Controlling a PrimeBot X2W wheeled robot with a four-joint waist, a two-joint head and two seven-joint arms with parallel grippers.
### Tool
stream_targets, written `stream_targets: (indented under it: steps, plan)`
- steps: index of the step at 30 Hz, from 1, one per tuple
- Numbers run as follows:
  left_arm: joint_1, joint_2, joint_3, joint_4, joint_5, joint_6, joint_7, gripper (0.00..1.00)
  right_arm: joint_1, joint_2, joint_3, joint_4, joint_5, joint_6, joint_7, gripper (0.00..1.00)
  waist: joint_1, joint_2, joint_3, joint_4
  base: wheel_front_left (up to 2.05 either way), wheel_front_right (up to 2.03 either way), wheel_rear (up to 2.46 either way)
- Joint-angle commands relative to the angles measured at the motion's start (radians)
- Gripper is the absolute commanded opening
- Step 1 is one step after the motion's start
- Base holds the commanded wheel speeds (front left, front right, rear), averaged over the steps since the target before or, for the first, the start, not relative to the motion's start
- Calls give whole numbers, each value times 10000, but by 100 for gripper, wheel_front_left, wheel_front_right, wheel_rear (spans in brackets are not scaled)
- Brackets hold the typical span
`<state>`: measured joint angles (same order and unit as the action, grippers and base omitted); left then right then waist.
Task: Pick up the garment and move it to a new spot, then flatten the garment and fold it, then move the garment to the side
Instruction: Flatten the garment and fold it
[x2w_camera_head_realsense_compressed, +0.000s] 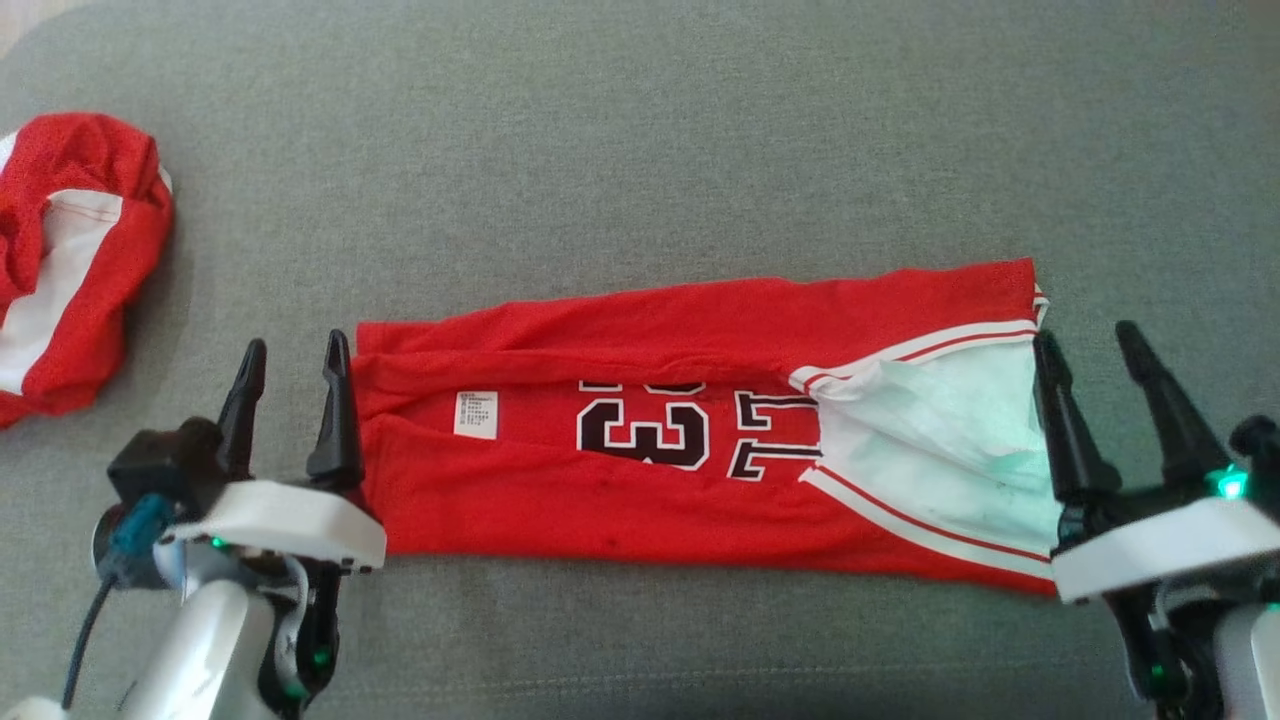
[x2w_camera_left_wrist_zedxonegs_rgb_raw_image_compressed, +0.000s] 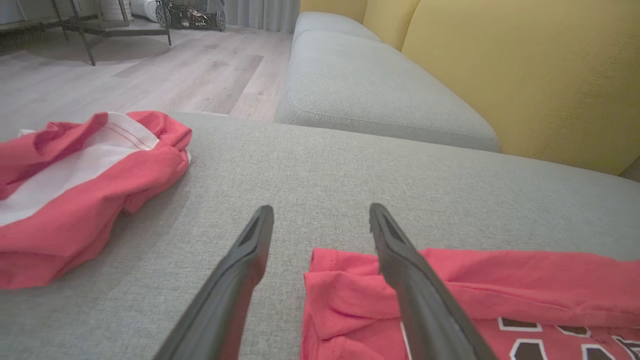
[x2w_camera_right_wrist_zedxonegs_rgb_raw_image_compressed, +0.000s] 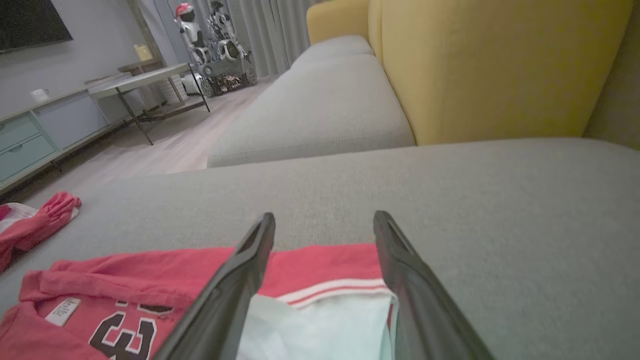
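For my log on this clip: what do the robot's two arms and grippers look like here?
The left gripper and right gripper each have two long, dark, tapering fingers mounted on a white wrist housing. The left forearm is pale, with a dark cable running to a teal connector. Small green lights glow on both wrists.

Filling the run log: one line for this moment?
jersey: folded strip | left pincer: open, at left end | right pincer: open, at right end | other garment: bunched, left
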<state>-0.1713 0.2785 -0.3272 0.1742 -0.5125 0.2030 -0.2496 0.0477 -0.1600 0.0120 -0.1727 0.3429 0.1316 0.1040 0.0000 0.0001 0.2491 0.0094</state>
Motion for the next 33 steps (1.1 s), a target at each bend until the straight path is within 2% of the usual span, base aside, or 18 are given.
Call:
stream_targets:
  steps: [1, 12, 26, 33]
  plan:
    - [100, 160, 511, -493, 286, 88, -119, 100, -444, -15, 183, -386, -271, -9, -241, 100, 0, -1, -75, -12, 0, 0, 0]
    - [829, 56, 485, -1173, 775, 374, -121, 100, -360, 459, 37, 102, -735, -9, -817, 100, 0, -1, -390, 37, 0, 0, 0]
    - [841, -113, 649, -1436, 942, 450, -121, 100, -324, 525, -106, 446, -662, -9, -924, 100, 0, -1, -468, 130, 0, 0, 0]
    - [733, -330, 765, -1580, 1110, 366, -122, 100, -515, 397, -469, 1520, -686, -9, -878, 100, 0, -1, -381, 316, 0, 0, 0]
